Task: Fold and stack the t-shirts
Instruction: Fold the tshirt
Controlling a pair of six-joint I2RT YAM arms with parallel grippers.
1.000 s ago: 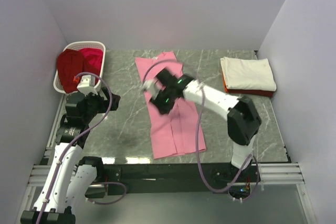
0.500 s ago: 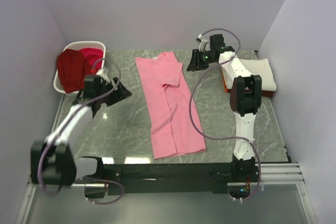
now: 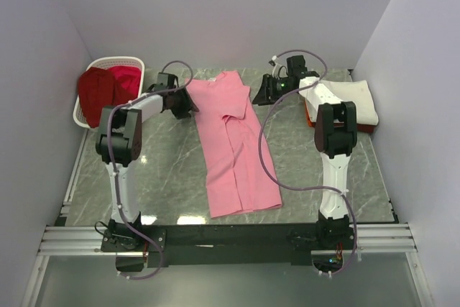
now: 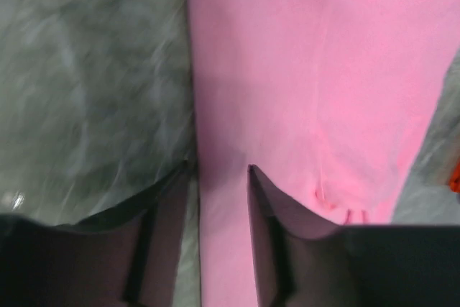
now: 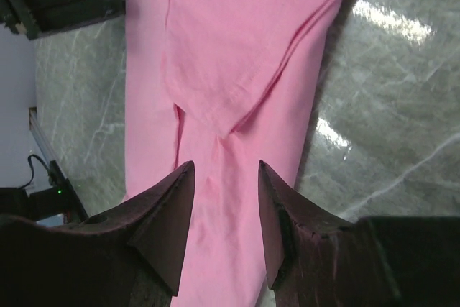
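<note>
Lengthwise, the pink t-shirt [image 3: 233,141] lies flat down the middle of the counter [image 3: 165,170], sides folded in, and we see the left fingers [image 4: 167,228] half-spread astride its left edge near the collar end, gripping nothing. Across it the right fingers [image 5: 171,231] hang likewise half-spread above the folded sleeve, empty; a cream-white t-shirt [image 3: 339,100] sits folded at the counter's right, and red t-shirts [image 3: 99,93] fill the basket [image 3: 118,60] far left.

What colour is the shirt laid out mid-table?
The shirt is pink; the top view shows it best.
</note>
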